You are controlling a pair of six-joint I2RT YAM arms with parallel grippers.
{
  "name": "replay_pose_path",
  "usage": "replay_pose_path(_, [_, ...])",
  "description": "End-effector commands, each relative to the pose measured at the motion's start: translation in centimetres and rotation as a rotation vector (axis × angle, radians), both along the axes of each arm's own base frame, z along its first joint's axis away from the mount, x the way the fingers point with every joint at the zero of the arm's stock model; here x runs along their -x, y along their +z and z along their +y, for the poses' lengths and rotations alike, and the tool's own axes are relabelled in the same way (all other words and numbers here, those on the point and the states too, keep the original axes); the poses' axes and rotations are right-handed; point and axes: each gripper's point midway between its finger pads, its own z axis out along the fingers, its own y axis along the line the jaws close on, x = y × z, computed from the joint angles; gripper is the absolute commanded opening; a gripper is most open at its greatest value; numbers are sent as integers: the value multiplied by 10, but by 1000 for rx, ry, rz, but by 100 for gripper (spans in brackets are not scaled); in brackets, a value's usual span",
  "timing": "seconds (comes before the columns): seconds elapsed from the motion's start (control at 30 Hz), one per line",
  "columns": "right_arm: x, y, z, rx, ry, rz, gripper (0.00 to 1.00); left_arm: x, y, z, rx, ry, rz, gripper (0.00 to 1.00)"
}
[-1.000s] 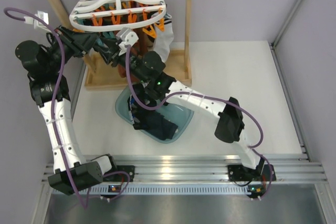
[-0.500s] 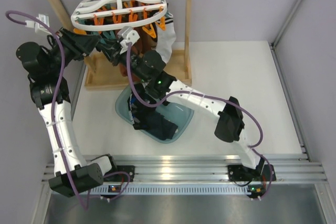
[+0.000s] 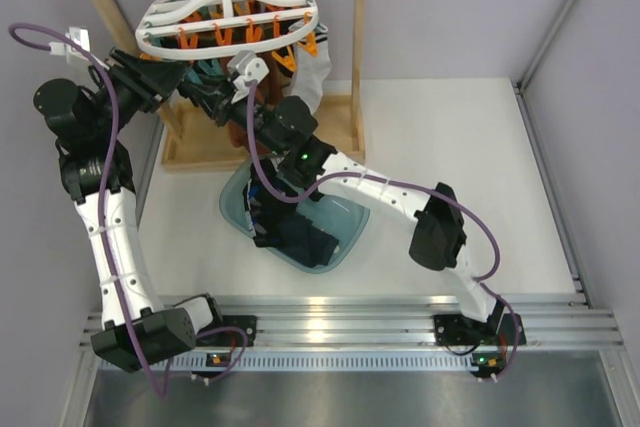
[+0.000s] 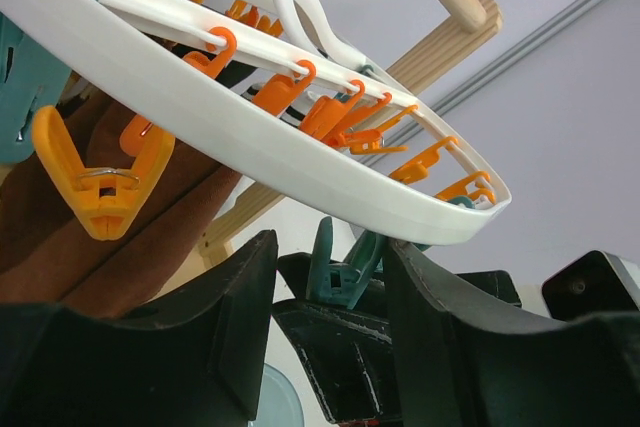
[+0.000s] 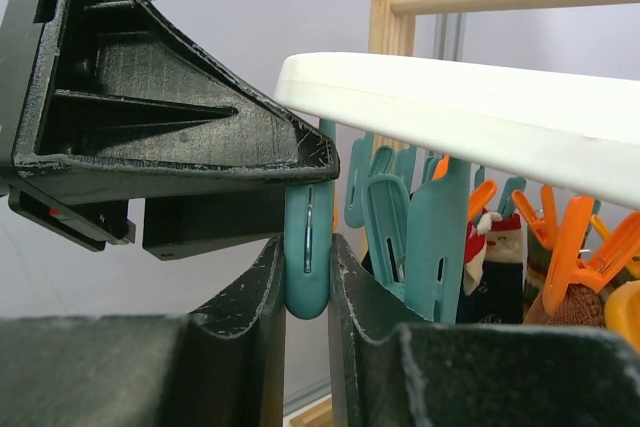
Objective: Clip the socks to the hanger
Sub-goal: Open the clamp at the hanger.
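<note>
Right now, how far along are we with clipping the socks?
Done: brown socks and a white sock already hang from the hanger. In hand: the right end effector pinches a teal clip under the rim; the left end effector stands open beside it, with no sock visible in either. Left: the dark socks lie in the basin, unclipped.

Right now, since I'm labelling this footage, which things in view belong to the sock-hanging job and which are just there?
Job: hanger; teal clip pinched by the right gripper; dark socks in the basin.
Just there: wooden rack; brown socks; the basin itself.
</note>
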Motion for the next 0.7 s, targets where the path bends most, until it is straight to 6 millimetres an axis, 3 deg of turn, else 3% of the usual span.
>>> replay_pose_path(0.0, [11,38,-20,-70,35,-44,0,-2,21,3,7,20,-81,51])
replay_pose_path(0.43, [16,38,-18,-60,58,-56,0,-6,31,5,16,31,-121,48])
replay_pose_path(0.6, [19,36,-17,-54,72,-63,0,-7,32,3,3,22,-127,17])
replay_pose_path(0.67, [20,36,-18,-52,75,-63,1,-6,32,2,0,20,-128,8])
